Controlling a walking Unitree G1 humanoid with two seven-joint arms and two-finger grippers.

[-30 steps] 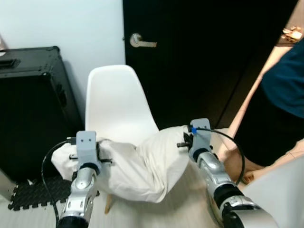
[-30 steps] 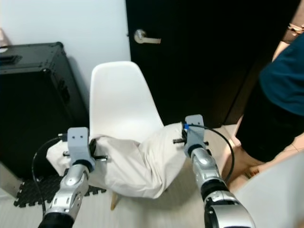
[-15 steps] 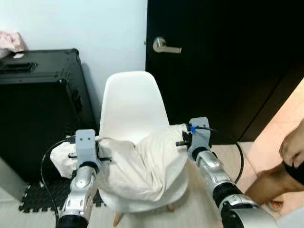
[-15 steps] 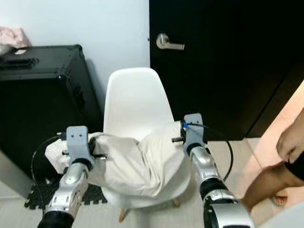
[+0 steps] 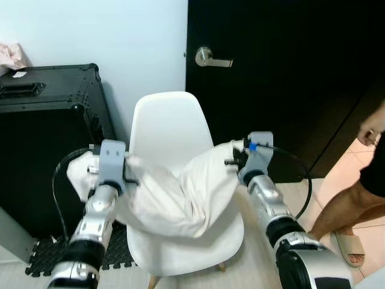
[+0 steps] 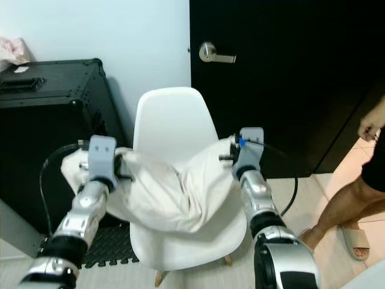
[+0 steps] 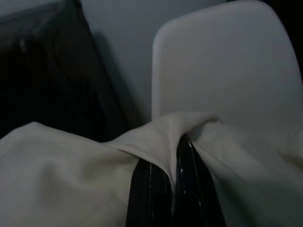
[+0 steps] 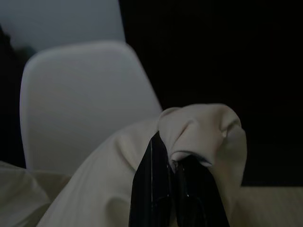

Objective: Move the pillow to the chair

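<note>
Door: dark, open, lever handle at upper centre; fills the right half of the frame. Black hard case: upright at left, just beside the chair. Chair: white moulded shell, centre frame; seat rim shows below the load at lower centre. Pillow: cream, limp, sagging in the middle above the seat, strung between two corners. Judged light, soft and non-slip; best taken by bunched corners, as now. Person: leg and sandal at lower right, near the right arm. Left end effector: fingers closed on a pinch of pillow fabric, left of the chair. Right end effector: closed on the opposite corner, right of the chair. Room: the seat lies directly below; case and person crowd either flank.
</note>
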